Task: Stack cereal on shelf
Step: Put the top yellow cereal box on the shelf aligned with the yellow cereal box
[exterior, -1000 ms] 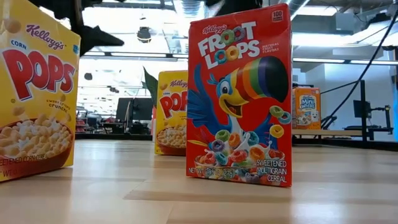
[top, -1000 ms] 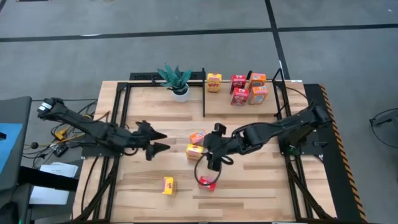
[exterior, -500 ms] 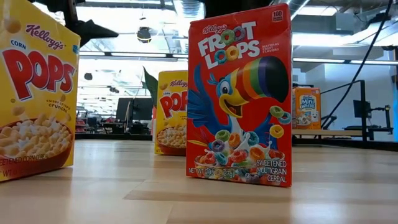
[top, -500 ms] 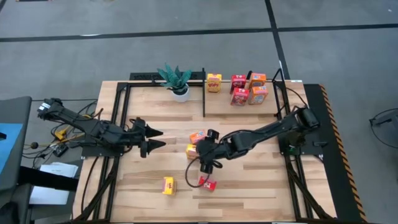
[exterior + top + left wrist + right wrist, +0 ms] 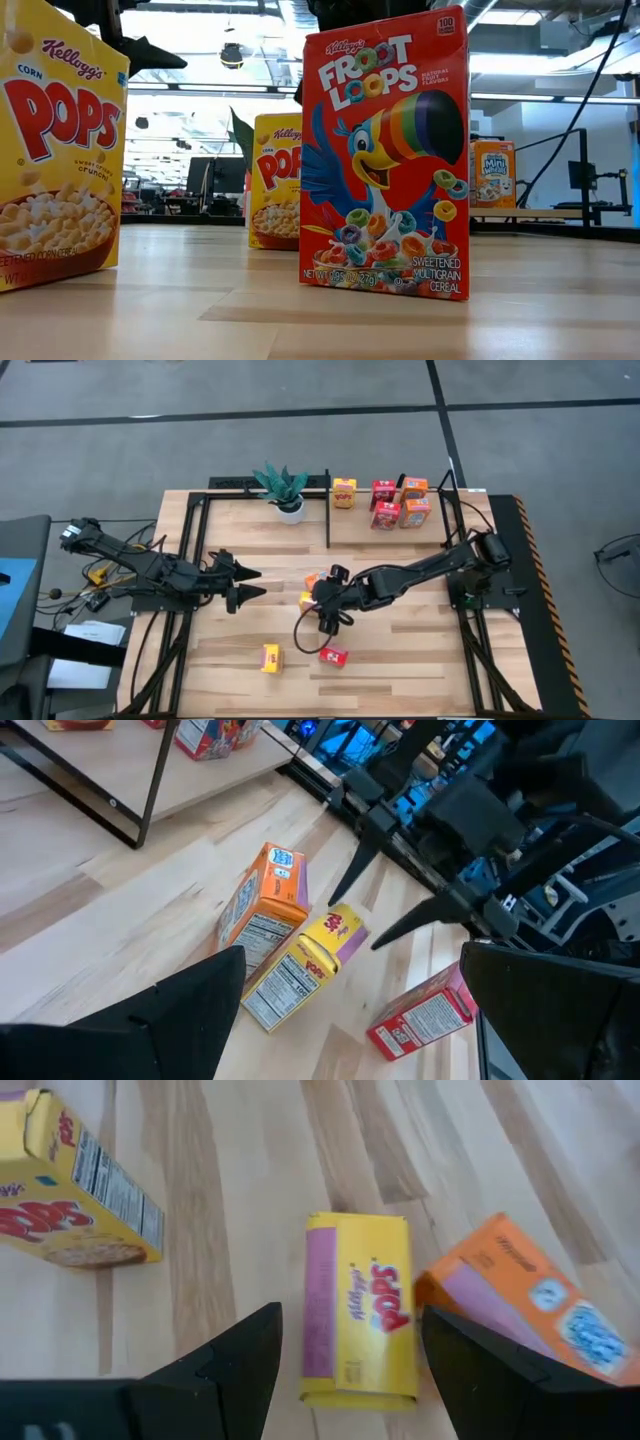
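I see the shelf [image 5: 390, 532] at the table's [image 5: 420, 650] upper right with five boxes on it, a plant [image 5: 284, 488] to its left — two boxes [image 5: 310, 590] at centre, two more lower, toward the bottom edge.

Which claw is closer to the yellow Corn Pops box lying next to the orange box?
The right claw, open directly above the Corn Pops box. The left claw waits open, well off to that box's side.

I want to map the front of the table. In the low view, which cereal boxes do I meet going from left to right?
Large yellow Corn Pops box → farther yellow Corn Pops box → red Froot Loops box → small orange Mini-Wheats box far behind.
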Controlling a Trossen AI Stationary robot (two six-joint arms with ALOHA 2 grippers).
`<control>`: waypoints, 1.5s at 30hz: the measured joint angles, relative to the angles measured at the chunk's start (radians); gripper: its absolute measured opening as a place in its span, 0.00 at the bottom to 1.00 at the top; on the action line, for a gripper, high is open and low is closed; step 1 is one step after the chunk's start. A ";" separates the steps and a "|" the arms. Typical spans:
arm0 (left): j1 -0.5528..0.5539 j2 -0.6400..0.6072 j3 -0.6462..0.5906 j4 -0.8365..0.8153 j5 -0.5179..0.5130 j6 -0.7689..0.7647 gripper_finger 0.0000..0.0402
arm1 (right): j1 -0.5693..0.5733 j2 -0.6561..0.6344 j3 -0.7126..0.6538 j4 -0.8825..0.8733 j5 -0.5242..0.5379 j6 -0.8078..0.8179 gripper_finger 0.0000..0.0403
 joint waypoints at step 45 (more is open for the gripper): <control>0.000 0.000 0.000 -0.024 -0.025 -0.004 0.89 | -0.009 0.033 0.011 -0.016 0.022 0.008 0.64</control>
